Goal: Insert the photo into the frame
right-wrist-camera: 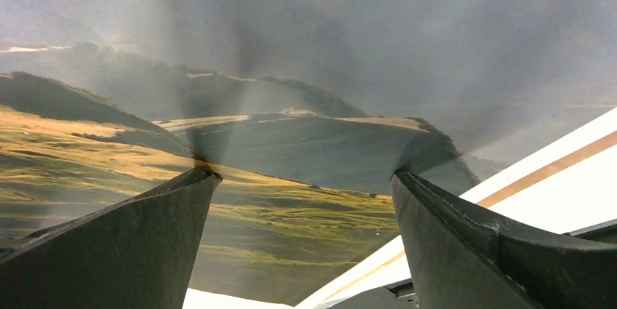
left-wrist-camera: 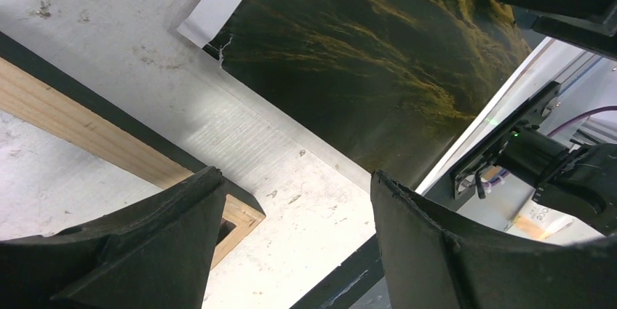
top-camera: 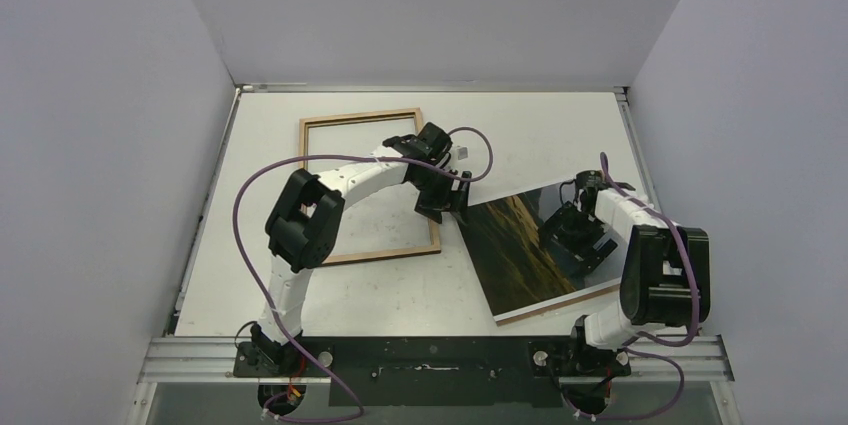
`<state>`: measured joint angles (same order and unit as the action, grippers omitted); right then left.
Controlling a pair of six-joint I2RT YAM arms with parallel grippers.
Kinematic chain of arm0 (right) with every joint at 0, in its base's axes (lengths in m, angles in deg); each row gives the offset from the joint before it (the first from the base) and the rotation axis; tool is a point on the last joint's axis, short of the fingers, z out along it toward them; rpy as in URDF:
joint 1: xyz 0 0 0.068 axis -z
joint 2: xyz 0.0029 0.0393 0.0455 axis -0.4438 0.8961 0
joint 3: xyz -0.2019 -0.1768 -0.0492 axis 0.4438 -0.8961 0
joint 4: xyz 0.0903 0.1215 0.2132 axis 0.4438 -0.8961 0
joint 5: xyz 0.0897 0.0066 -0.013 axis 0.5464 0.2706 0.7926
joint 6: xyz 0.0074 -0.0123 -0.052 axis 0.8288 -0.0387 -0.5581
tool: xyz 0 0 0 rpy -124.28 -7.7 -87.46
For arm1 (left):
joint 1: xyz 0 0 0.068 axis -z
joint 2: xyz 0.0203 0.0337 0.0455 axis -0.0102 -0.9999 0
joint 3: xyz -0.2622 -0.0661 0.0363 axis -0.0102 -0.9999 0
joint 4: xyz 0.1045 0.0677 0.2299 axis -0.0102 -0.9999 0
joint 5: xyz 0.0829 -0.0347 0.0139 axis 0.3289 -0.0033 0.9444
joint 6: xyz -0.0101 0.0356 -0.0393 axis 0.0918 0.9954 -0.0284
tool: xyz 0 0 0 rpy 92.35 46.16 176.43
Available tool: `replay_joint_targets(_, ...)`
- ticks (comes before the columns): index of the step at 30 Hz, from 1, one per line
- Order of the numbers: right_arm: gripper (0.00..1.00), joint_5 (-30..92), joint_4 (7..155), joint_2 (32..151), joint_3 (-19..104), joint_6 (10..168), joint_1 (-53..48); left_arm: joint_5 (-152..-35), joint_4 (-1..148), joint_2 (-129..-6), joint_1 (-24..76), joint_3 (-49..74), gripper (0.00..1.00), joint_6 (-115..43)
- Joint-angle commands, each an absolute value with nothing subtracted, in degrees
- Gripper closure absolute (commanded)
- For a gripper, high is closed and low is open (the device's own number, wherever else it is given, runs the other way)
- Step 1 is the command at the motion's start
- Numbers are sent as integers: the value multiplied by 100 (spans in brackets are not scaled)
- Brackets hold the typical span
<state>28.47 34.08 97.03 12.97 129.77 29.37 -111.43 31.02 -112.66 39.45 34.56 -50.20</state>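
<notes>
The frame (top-camera: pixel 380 255) lies back up at the table's left middle, its light wood rim showing; one corner (left-wrist-camera: pixel 236 214) sits beside my left finger. The photo (top-camera: pixel 510 255), olive hills under grey sky, lies tilted on the right. Its torn white corner (left-wrist-camera: pixel 211 29) points toward the frame. My left gripper (top-camera: pixel 445 207) hovers open between the frame's right rim and the photo's left corner, with only bare table between its fingers (left-wrist-camera: pixel 291 200). My right gripper (top-camera: pixel 580 235) stands open over the photo (right-wrist-camera: pixel 291 142), its fingertips (right-wrist-camera: pixel 196 174) meeting their reflections on the glossy surface.
A thin brown strip (top-camera: pixel 550 303) shows under the photo's near edge, also seen as a brown line (right-wrist-camera: pixel 546 169). Grey walls enclose the table on three sides. The black rail (top-camera: pixel 430 355) with both arm bases runs along the near edge.
</notes>
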Motion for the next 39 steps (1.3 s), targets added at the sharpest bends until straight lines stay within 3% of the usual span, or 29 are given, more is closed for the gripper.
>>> replay_joint_targets(1,3,3314,4784,10099,1371,13184,2998,-10951,2975,-11318,3958,3784,30,-4843)
replay_joint_targets(12,4,3916,6066,10475,1586,13142,3021,-10680,2863,-11290,3958,3705,30,-4868)
replay_joint_targets(20,8,3783,5830,10286,1728,12943,3013,-10994,3433,-11322,3943,3823,47,-5222)
replay_joint_targets(31,12,3555,5757,10214,1439,12912,3015,-11177,4009,-11805,3940,3784,56,-6235)
replay_joint_targets(39,14,3478,5733,10161,1400,12936,3013,-10626,4086,-11804,3940,3478,59,-6736)
